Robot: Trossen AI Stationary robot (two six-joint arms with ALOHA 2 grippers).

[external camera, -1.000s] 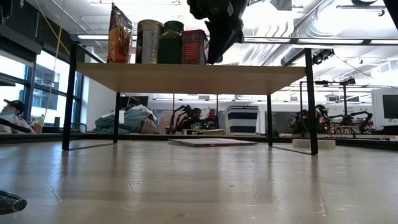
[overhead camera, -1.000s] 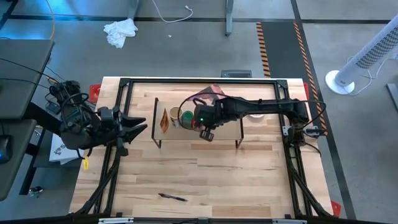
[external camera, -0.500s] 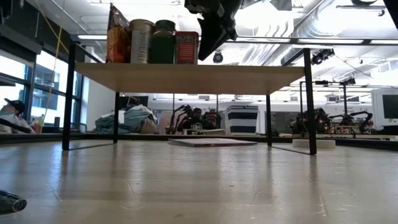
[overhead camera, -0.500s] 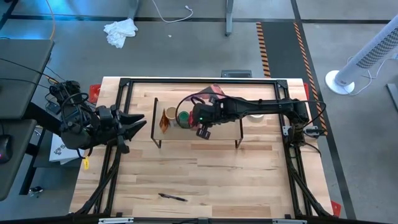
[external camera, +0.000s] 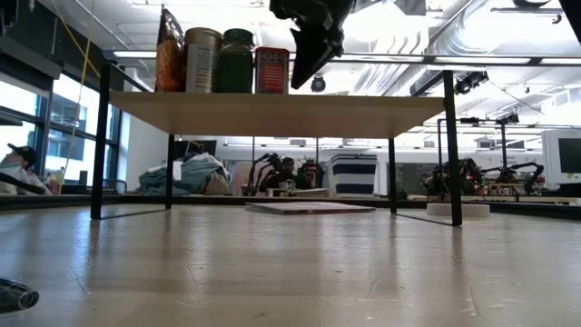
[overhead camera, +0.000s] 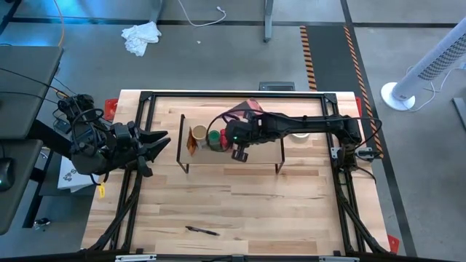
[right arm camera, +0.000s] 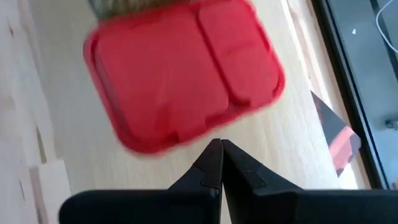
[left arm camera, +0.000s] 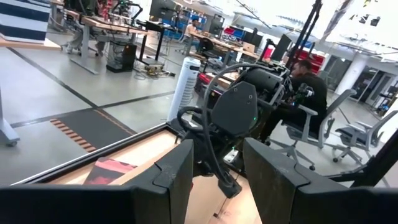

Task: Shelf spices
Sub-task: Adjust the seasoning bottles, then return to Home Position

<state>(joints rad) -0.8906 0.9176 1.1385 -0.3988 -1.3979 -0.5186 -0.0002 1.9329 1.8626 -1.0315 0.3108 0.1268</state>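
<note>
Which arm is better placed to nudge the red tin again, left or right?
Right. The right gripper, fingers shut, sits beside the red tin on the shelf. The left gripper waits open beyond the shelf's end.

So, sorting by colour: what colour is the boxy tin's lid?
Red, clearest in the right wrist view.

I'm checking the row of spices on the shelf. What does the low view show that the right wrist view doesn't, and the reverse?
Only the low view shows the whole row on the shelf: brown-orange packet, tan-topped jar, green-lidded jar, red tin, all upright, side by side. Only the right wrist view shows the tin's red lid from above and the right gripper with its fingers shut just beside it. Both show the red tin and that gripper.
</note>
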